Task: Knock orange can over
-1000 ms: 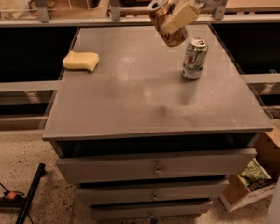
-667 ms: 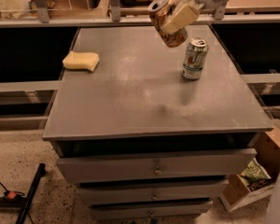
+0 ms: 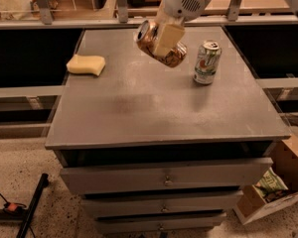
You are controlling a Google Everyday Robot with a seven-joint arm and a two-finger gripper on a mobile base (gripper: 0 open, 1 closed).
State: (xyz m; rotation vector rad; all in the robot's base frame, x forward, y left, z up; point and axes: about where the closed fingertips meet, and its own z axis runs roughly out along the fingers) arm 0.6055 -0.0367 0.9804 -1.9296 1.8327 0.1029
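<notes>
clearly the pincer [image 3: 165,39] grips the orange can [image 3: 176,57], tilted in the air over the far middle of the tabletop [image 3: 139,108], left of the upright green-and-white can [image 3: 207,62]. next, probably: lower it sideways, release so it lies flat.

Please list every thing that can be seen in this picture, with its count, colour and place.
orange can: one, orange-brown, tilted in the air above the table's rear
green-and-white can: one, upright on the table, right rear
sponge: one, yellow, on the table, left rear
table: one, grey, centre
drawers: three, grey, under the tabletop
cardboard box: one, brown, lower right
gripper: one, cream-white, above the table, shut on the orange can
</notes>
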